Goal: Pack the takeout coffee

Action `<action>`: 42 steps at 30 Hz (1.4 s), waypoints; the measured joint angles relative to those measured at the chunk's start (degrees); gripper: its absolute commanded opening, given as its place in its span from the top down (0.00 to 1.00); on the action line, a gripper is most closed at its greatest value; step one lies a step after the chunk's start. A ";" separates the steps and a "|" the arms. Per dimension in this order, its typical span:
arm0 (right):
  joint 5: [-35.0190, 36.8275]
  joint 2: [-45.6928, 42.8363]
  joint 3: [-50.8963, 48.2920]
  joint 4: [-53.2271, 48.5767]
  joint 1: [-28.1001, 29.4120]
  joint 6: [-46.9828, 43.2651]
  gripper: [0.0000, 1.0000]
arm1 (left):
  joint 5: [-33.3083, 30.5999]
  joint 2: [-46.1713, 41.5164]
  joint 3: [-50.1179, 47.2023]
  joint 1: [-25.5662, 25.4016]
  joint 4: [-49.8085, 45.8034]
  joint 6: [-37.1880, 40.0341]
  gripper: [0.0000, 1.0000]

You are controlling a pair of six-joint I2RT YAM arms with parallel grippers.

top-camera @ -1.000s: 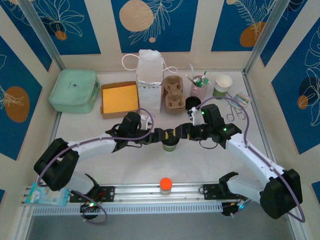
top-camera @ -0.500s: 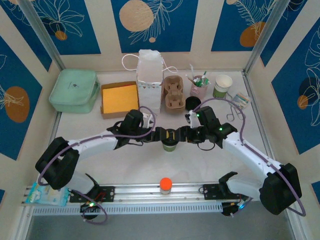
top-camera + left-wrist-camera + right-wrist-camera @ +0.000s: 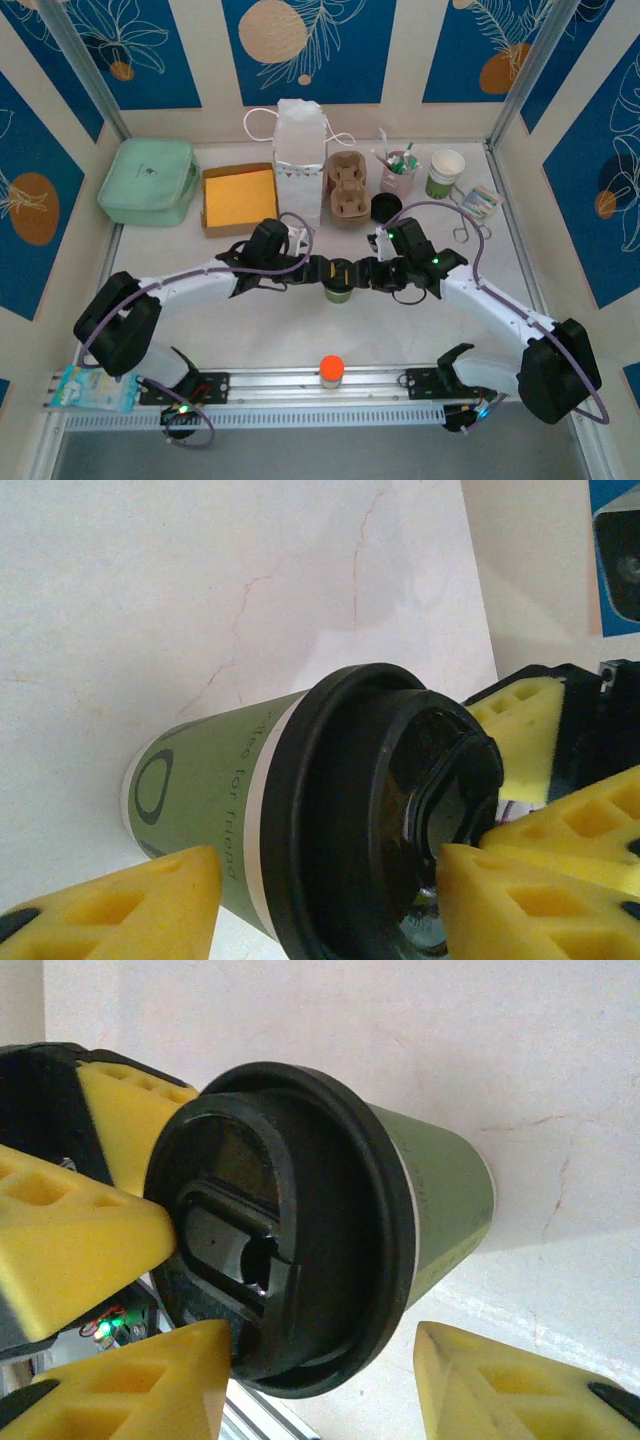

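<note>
Three cups: one black-lidded takeout coffee [image 3: 338, 287] in the middle, one lidless green-and-white cup [image 3: 445, 172] and one pink cup of sticks [image 3: 397, 176] far right. One white paper bag [image 3: 298, 160], one cardboard cup carrier [image 3: 346, 190], one open cardboard box [image 3: 239, 198], one mint zip case [image 3: 148, 180].

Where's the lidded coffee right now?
Top view: the coffee stands mid-table between the left gripper and right gripper, whose fingers flank it, with the cup carrier behind it.

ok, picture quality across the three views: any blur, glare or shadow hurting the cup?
Top external: even light, sharp, but the takeout coffee is small and partly covered. Left wrist: cup lettering readable, no motion blur. Right wrist: mild sheen on the black lid, soft shadow on the bright table beside the cup.
</note>
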 measured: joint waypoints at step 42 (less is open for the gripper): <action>0.00 -2.95 -4.81 5.79 -7.56 5.99 0.69 | 1.25 9.27 1.73 -0.28 13.99 -0.22 0.54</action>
